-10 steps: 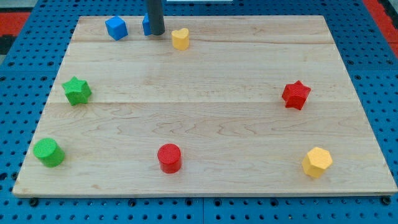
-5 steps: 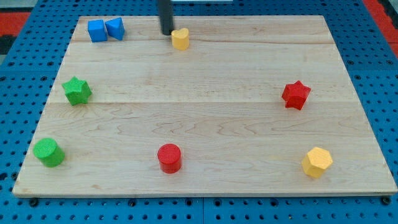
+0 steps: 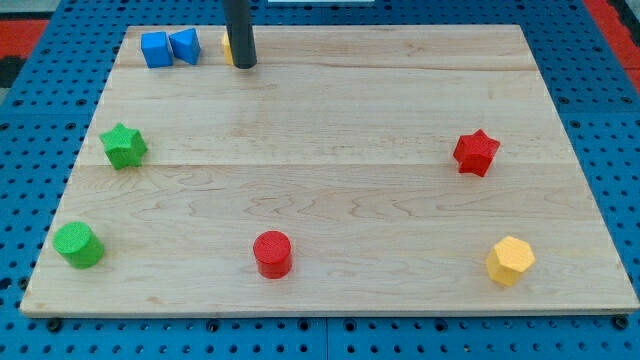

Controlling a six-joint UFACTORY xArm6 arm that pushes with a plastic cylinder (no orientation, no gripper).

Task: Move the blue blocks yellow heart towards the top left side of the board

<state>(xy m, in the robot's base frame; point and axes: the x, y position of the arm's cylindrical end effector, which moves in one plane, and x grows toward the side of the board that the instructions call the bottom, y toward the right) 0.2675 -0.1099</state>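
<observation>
Two blue blocks sit side by side at the view's top left of the wooden board (image 3: 330, 200): a blue cube (image 3: 155, 49) and a second blue block (image 3: 185, 45) touching its right side. The yellow heart (image 3: 228, 49) lies just right of them, mostly hidden behind my rod; only a yellow sliver shows. My tip (image 3: 244, 65) rests against the heart's right side.
A green star (image 3: 124, 146) is at the left edge and a green cylinder (image 3: 77, 244) at the bottom left. A red cylinder (image 3: 272, 253) is at the bottom middle. A red star (image 3: 476, 152) is at the right and a yellow hexagon (image 3: 510, 260) at the bottom right.
One blue block slid left to join the other near the top left corner. My tip then went round the yellow heart and pushed it left towards the blue blocks.
</observation>
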